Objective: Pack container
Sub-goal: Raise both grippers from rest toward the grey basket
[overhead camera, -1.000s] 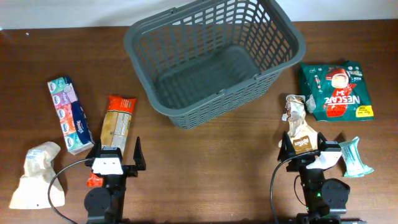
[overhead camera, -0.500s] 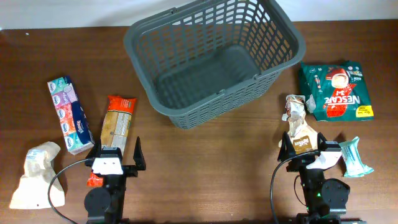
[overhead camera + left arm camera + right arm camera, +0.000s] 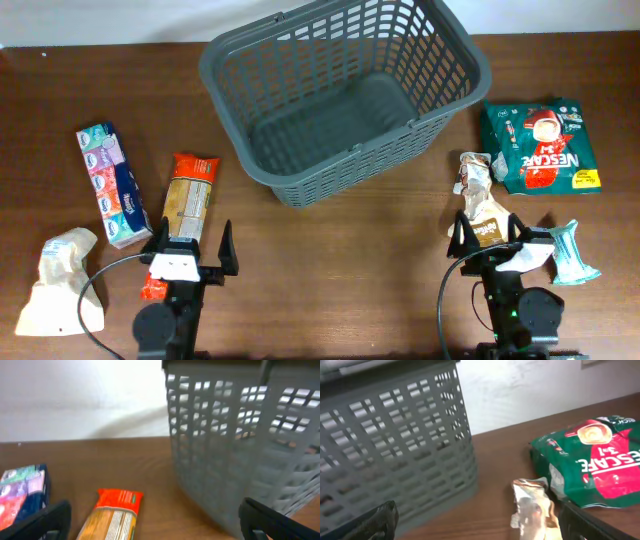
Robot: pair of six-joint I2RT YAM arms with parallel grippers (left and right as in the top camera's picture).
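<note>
- The left gripper (image 3: 192, 240) and right gripper (image 3: 487, 235) sit at the near edge of the desk (image 3: 340, 270), both spread wide and empty. The large dark grey plastic lattice-sided container (image 3: 330, 120) stands empty at the middle of the far edge, well apart from both. A small teal packet (image 3: 572, 252) lies just beside the right gripper, so a careless close could pinch it too.
- Left wrist: the left gripper (image 3: 155, 505) is released. The container (image 3: 225, 450) rises ahead to the right, with the long orange-topped pasta packet (image 3: 112, 515) ahead to the left. Lifted too low, a packet would likely strike the thick rim.
- Right wrist: the right gripper (image 3: 479, 507) gapes. The container (image 3: 395, 445) is ahead to the left, and the crumpled brown foil sachet (image 3: 532, 510) is close in front. Its creased foil may slip from a shallow grasp.
</note>
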